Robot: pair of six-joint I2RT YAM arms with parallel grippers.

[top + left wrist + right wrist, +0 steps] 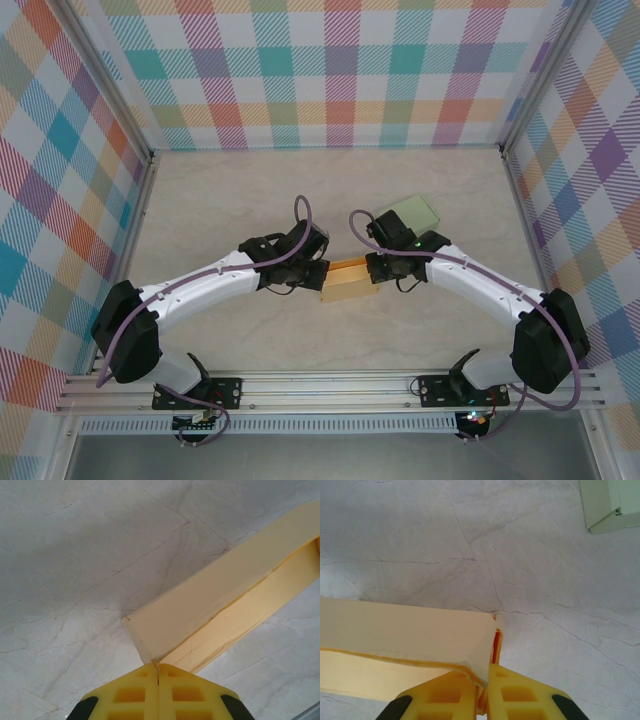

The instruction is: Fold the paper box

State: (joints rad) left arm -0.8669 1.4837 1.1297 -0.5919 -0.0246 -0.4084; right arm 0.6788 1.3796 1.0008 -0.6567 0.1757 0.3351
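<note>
Paper box (348, 280), pale yellow card, is held up above the middle of the marbled table (240, 195), stretched between the two arms' tips; the left gripper (318, 276) meets its left end and the right gripper (373, 268) its right end. Seen from the left wrist, the box (225, 595) runs away from the fingers up to the right, one long panel facing up and its open inside showing along the right side; its near corner comes down to a point exactly at the seam of the left gripper (158, 674), whose yellow fingers (130, 695) are pressed flat together with no gap, pinching the thin card edge at that corner. Seen from the right wrist, the box (405, 630) extends to the left of the right gripper (485, 692); its end flap curls down into the narrow slit between the fingers (520, 695), which stand almost closed and nip the card there. A pale green box (410, 212) rests on the table just beyond the right arm, apart from the yellow one; its corner shows at the upper right of the right wrist view (607, 505).
</note>
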